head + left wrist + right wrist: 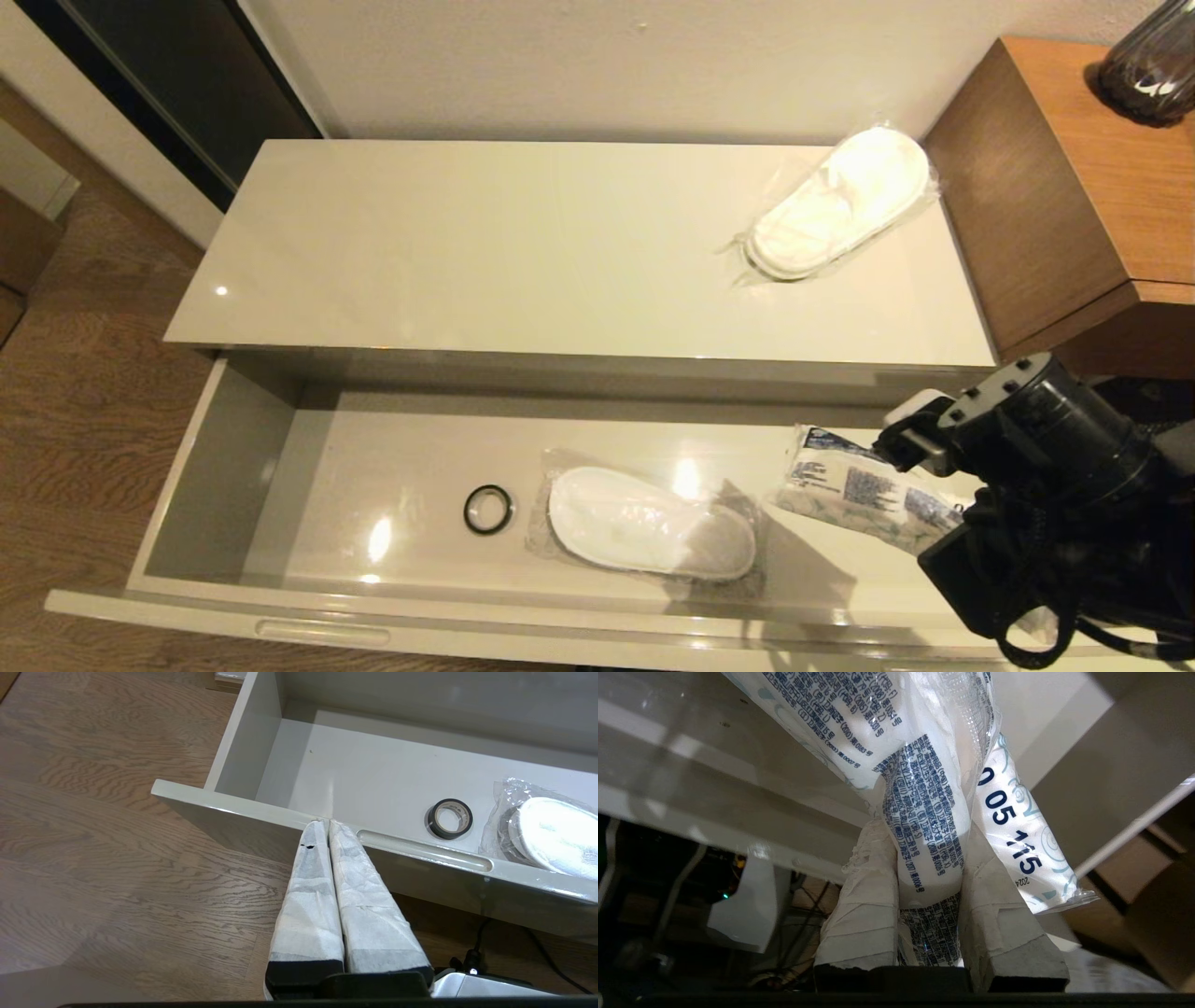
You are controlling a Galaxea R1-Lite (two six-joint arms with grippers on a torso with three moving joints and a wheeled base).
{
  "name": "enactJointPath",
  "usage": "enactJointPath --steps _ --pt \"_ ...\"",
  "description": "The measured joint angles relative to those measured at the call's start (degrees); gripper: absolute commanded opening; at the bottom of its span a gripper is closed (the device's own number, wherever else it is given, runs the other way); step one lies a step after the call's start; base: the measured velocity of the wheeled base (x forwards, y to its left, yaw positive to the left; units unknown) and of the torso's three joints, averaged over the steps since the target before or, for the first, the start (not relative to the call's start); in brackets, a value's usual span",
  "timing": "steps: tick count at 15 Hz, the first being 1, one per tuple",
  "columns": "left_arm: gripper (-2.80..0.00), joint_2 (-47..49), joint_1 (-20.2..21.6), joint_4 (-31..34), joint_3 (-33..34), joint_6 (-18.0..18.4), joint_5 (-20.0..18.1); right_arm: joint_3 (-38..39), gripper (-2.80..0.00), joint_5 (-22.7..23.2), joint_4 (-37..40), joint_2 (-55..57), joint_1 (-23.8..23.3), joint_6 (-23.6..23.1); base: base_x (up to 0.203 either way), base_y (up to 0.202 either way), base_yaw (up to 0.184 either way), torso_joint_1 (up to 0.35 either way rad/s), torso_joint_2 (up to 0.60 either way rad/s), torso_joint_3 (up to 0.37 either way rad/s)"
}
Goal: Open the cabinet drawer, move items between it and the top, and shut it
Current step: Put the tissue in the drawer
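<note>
— Jaws first: how do they stand?
— Right gripper has its jaws clamped on the packet, gripping its crinkled end over the right part of the drawer. Left gripper has its jaws pressed together on nothing, tips at the drawer's front edge, just beside a handle slot.
— What lies around, and what stands in the way?
— A brown desk stands against the cabinet's right end, a dark glass vessel on it. The right arm hides the drawer's right front corner. Wood floor lies on the left.
— What does the drawer hold?
— It is pulled out. Inside lie a black ring and, just beside it, one wrapped slipper. The packet hangs tilted above the floor of the drawer, its long axis running from the gripper toward the drawer's left back.
— And the top?
— On that surface a second wrapped slipper lies near the right end, long axis slanting toward the back right corner. The drawer slipper lies lengthwise along the drawer.
</note>
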Motion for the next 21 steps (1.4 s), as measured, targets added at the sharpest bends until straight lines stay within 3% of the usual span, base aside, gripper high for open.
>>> enactJointPath --steps 4,9,15,16,18,21 --pt "-2.80 0.0 0.0 0.0 0.0 0.0 0.0 4.8 -2.80 0.5 -14.3 8.0 -1.9 1.9 0.000 0.000 0.000 0.000 0.00 0.000" --pt "-2.80 0.0 0.0 0.0 0.0 0.0 0.0 5.6 -2.80 0.2 -30.3 22.8 -3.0 6.2 0.000 0.000 0.000 0.000 0.00 0.000" --pt "-2.80 0.0 0.0 0.0 0.0 0.0 0.0 5.1 -2.80 -3.4 -40.8 33.0 -4.1 6.5 0.000 0.000 0.000 0.000 0.00 0.000" --pt "-2.80 0.0 0.0 0.0 0.0 0.0 0.0 4.8 0.00 -4.4 -41.1 33.7 -4.5 6.5 0.000 0.000 0.000 0.000 0.00 0.000" --pt "-2.80 0.0 0.0 0.0 0.0 0.0 -0.1 4.7 0.00 -6.7 -41.1 34.4 -5.2 6.4 0.000 0.000 0.000 0.000 0.00 0.000" --pt "-2.80 0.0 0.0 0.0 0.0 0.0 -0.1 4.7 0.00 -6.8 -41.0 34.1 -5.3 6.5 0.000 0.000 0.000 0.000 0.00 0.000"
